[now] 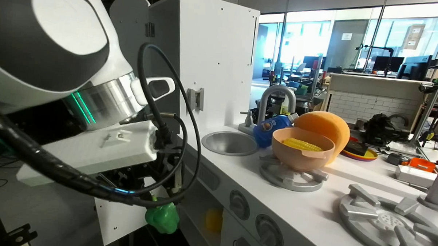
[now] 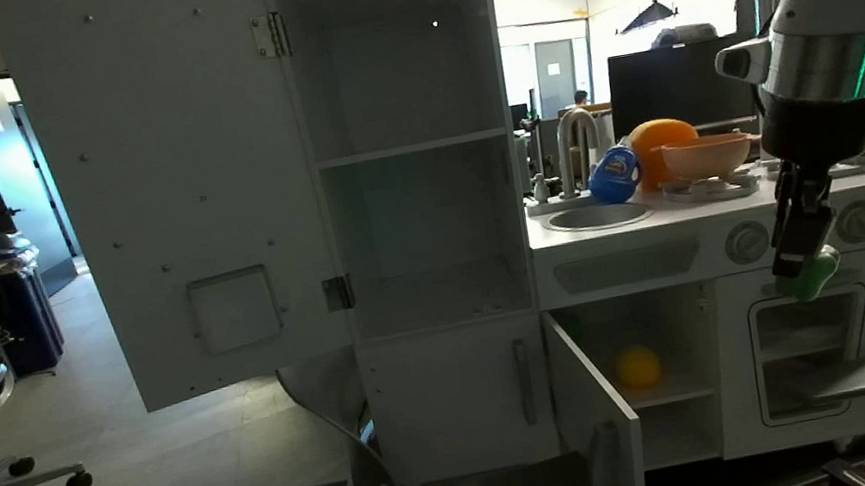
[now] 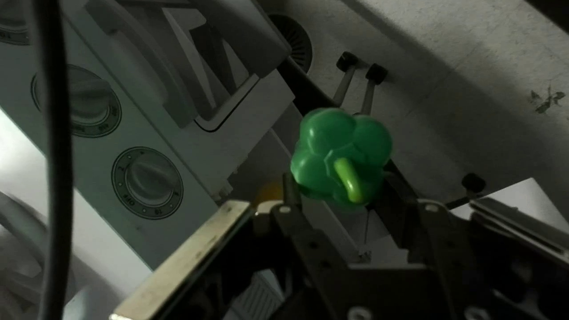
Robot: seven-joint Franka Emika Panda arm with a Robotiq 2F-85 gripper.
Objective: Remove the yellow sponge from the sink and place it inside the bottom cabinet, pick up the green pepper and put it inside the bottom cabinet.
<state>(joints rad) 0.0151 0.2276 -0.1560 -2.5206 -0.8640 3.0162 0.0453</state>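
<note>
A green pepper [image 3: 342,151] with a light green stem is held between the fingers of my gripper [image 3: 343,189]. The pepper also shows in both exterior views [image 1: 163,217] [image 2: 817,275], in the air in front of the kitchen unit. The gripper [image 2: 797,264] points down, near the oven door. The bottom cabinet [image 2: 677,319] is open, its door [image 2: 600,415] swung outward. The yellow sponge [image 2: 638,368] looks rounded and sits on the cabinet's shelf; it also shows in an exterior view [image 1: 213,220] and partly, behind a finger, in the wrist view [image 3: 269,193]. The sink [image 1: 230,143] holds nothing visible.
A blue bottle [image 1: 271,129] leans beside the sink and faucet [image 1: 278,89]. A pink bowl [image 1: 301,155] with corn [image 1: 302,144] stands on a burner, with an orange object [image 1: 326,126] behind. Knobs [image 1: 239,204] line the front. The tall cabinet's upper door [image 2: 184,186] hangs open.
</note>
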